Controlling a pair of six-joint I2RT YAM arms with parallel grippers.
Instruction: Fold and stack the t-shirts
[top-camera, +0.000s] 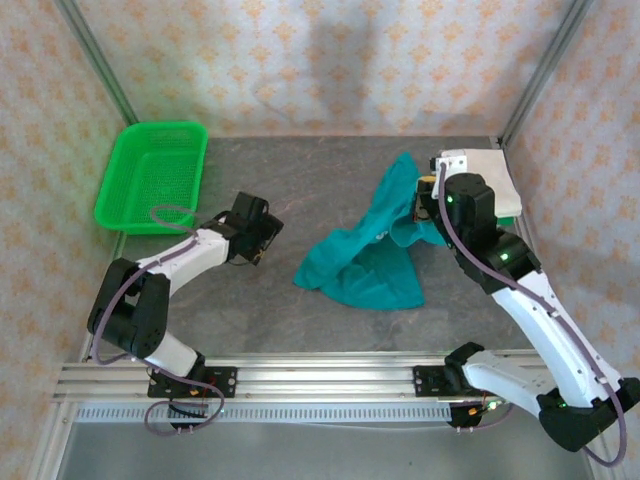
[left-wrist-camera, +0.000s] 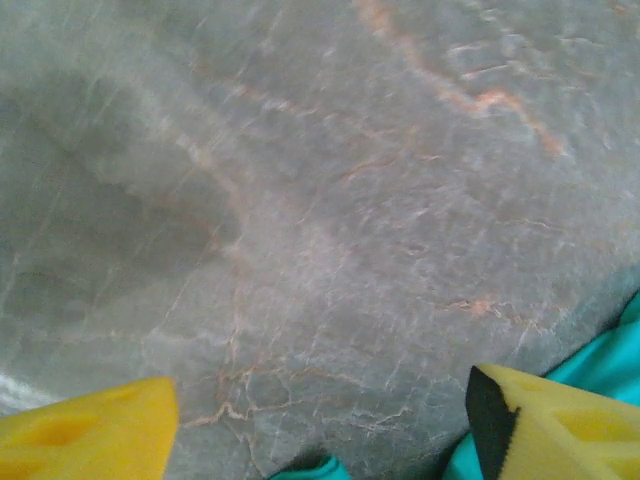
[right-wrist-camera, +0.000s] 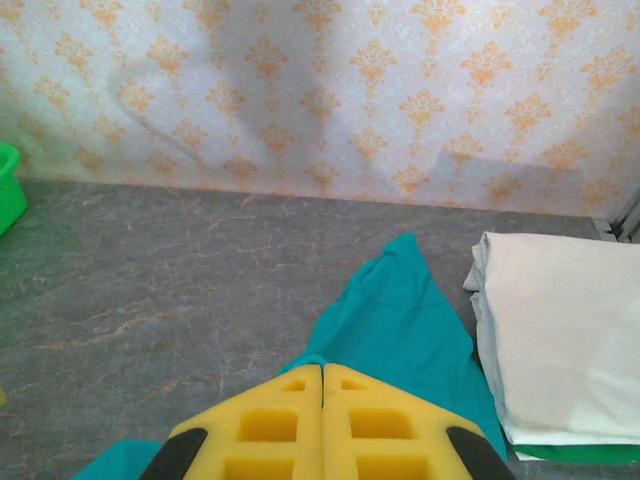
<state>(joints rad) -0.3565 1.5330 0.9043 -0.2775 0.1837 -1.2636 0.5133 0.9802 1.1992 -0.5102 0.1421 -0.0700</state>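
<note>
A teal t-shirt (top-camera: 365, 255) lies crumpled right of the table's middle, one part drawn up toward my right gripper (top-camera: 426, 196). In the right wrist view that gripper (right-wrist-camera: 322, 368) has its yellow fingers pressed together, with a fold of the teal t-shirt (right-wrist-camera: 400, 320) caught at the tips. A folded white t-shirt (right-wrist-camera: 560, 340) lies on a green one (right-wrist-camera: 575, 452) at the back right; the stack (top-camera: 488, 172) is beside the right wrist. My left gripper (top-camera: 262, 240) is open above bare table, and its fingers (left-wrist-camera: 95, 430) stand wide apart, with teal cloth (left-wrist-camera: 615, 350) at the lower right.
A green plastic mesh basket (top-camera: 152, 175) stands at the back left, its rim (right-wrist-camera: 6, 185) showing in the right wrist view. Patterned walls close in the back and sides. The grey marbled table (top-camera: 300, 180) is bare between basket and shirt.
</note>
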